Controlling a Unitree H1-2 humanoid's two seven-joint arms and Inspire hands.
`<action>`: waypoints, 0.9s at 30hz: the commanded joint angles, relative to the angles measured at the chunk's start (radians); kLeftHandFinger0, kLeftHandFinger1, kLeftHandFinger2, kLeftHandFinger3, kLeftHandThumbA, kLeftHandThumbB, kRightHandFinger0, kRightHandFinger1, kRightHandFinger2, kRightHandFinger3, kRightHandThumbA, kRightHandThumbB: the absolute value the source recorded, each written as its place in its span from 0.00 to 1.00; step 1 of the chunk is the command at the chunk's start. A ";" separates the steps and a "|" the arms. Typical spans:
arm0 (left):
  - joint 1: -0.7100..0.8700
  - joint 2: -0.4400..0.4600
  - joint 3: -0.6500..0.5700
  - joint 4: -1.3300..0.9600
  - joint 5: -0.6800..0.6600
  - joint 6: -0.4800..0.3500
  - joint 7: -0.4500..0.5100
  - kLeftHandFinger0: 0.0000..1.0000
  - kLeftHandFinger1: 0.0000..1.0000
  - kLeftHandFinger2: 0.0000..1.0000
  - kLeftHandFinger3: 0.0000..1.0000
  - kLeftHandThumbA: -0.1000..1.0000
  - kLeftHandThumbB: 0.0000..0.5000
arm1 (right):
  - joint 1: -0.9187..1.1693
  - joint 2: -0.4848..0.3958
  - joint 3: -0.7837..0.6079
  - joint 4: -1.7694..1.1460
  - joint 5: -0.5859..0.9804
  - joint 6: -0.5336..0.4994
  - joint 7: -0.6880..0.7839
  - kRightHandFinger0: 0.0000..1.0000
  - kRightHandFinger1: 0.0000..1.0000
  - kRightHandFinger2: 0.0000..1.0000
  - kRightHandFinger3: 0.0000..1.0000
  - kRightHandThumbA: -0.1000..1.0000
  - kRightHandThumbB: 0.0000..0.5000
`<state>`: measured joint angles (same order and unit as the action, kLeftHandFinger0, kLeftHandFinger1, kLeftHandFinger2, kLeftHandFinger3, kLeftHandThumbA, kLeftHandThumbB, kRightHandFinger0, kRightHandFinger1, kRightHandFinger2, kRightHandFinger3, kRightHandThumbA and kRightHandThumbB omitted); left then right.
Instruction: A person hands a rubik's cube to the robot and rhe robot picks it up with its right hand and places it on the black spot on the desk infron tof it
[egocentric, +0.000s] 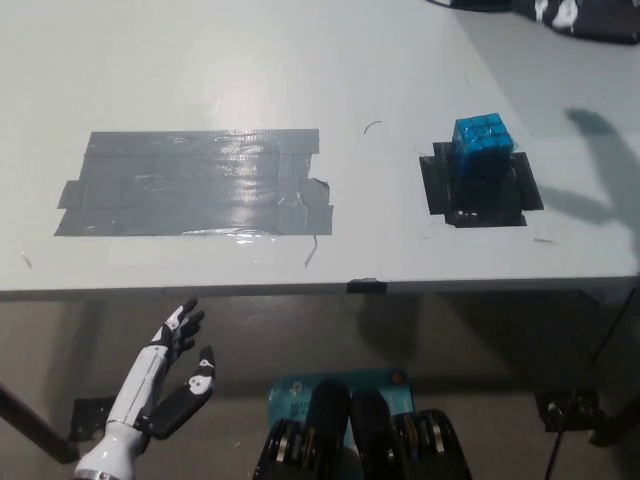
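Observation:
The blue rubik's cube (483, 146) stands on the black tape spot (480, 195) at the right side of the white desk (300, 60), with nothing touching it. Only a part of my black right hand (572, 14) shows at the top right edge of the head view, well above and behind the cube; its shadow falls on the desk to the cube's right. Whether that hand is open or shut is hidden. My white left hand (168, 378) hangs below the desk's front edge at the lower left, open and holding nothing.
A large patch of grey tape (195, 183) covers the left middle of the desk. The desk's front edge runs across the picture below the black spot, with a small black tab (362, 286) on it.

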<state>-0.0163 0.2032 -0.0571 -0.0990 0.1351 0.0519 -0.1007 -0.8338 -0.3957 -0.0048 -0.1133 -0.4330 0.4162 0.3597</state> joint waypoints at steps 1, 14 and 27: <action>-0.041 0.002 -0.012 0.003 -0.025 -0.053 -0.026 1.00 1.00 1.00 1.00 0.71 0.27 | 0.267 0.014 -0.162 -0.712 0.190 0.054 0.037 1.00 1.00 1.00 1.00 1.00 0.79; 0.060 -0.019 -0.018 0.035 -0.023 -0.083 -0.011 1.00 1.00 1.00 1.00 1.00 0.44 | 0.963 0.292 -0.099 -0.593 0.384 -0.370 -0.153 1.00 1.00 1.00 1.00 1.00 0.69; 0.137 -0.032 -0.010 0.044 -0.054 -0.121 -0.013 1.00 1.00 1.00 1.00 1.00 0.29 | 1.026 0.369 -0.082 -0.103 0.360 -0.579 -0.158 1.00 1.00 1.00 1.00 1.00 0.66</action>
